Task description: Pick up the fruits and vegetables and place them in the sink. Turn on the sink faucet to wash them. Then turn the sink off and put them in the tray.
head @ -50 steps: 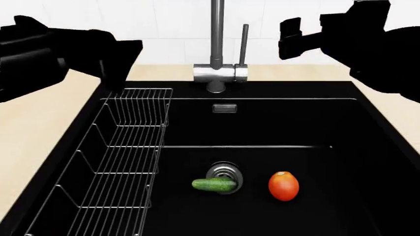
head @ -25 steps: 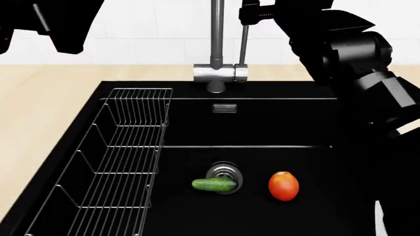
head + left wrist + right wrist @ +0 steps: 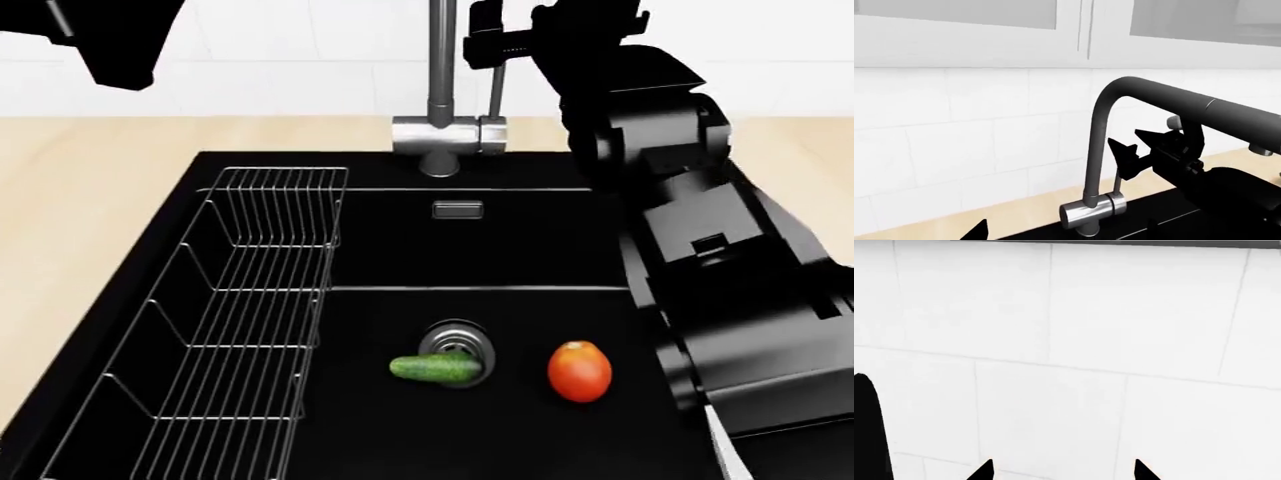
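The dark-green cucumber (image 3: 437, 368) lies on the floor of the black sink (image 3: 534, 250), partly over the steel drain (image 3: 457, 343). The red-orange fruit (image 3: 579, 371) sits to its right. The steel faucet (image 3: 441, 70) stands at the sink's back, its thin lever handle (image 3: 497, 90) just right of the tube. My right gripper (image 3: 487, 38) is open at the lever's top; the left wrist view shows its fingers (image 3: 1124, 155) in front of the lever's top. My left gripper (image 3: 120, 45) is raised at the far left, open and empty. The tray is out of view.
A wire rack (image 3: 240, 320) runs along the sink's left side. Beige countertop (image 3: 80, 220) flanks the sink, with a white tiled wall (image 3: 954, 140) behind. My right arm (image 3: 721, 280) reaches over the sink's right side.
My right gripper has moved left, from beside the faucet to the top of the lever handle. My left arm has risen toward the upper left. The cucumber and fruit have not moved.
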You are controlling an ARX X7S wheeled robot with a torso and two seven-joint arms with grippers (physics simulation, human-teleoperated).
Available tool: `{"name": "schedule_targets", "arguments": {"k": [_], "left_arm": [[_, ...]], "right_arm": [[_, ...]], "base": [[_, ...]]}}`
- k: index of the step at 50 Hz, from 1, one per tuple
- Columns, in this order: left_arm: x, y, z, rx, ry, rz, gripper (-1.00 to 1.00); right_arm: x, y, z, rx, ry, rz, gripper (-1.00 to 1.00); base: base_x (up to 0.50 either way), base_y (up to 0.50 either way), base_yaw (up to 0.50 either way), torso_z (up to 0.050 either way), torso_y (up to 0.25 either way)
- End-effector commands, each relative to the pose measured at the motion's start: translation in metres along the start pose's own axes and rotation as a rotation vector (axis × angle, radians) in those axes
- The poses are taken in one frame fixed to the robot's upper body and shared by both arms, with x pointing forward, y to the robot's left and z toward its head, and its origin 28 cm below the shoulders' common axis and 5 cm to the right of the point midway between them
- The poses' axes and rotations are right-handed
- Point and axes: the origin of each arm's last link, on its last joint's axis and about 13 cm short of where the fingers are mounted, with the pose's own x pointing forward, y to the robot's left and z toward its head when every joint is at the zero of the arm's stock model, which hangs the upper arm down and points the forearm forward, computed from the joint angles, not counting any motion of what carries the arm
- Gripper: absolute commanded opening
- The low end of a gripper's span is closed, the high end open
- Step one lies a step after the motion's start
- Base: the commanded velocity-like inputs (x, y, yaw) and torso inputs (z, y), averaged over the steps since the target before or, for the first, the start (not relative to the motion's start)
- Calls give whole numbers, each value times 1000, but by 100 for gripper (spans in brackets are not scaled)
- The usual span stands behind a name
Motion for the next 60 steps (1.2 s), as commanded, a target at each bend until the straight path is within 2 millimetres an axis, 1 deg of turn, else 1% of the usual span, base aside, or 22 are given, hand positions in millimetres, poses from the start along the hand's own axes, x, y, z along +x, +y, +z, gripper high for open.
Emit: {"name": "schedule_targets", "arguments": {"k": [1,18,23,28,32,40,48,52,60], "left_arm": [[-2,-2,4,18,-9,-8,100],[0,0,3,18,-15,-9,100],[1,1,2,6,-15,-8,100],[2,1,4,7,-21,-13,100],[3,1,4,7,-24,-15,100],[5,0,5,11,-28,-23,100],[5,-1,5,12,-32,-26,100],[4,-1,5,10,-35,-26,100],[5,0,4,2,-43,-27,100]], "right_arm": [[0,0,1,-15,0,-5,100],[0,1,1,-27,2,7,100],[0,-1,1,-32,-2,-24,100],[-1,-9,2,-28,-11,-161,100],[-2,-17,2,-25,-11,-213,100],[-4,-30,6,-24,-22,-262,100],[-4,-31,12,-25,-37,-254,100],[-4,-30,22,-16,-62,-226,100],[-5,-24,65,1,-161,-152,100]], "base": [[0,0,0,0,-166],[0,0,0,0,-163],[0,0,0,0,-97],[0,0,0,0,0],[0,0,0,0,0],[0,0,0,0,0],[0,0,0,0,0],[0,0,0,0,0],[0,0,0,0,0]]}}
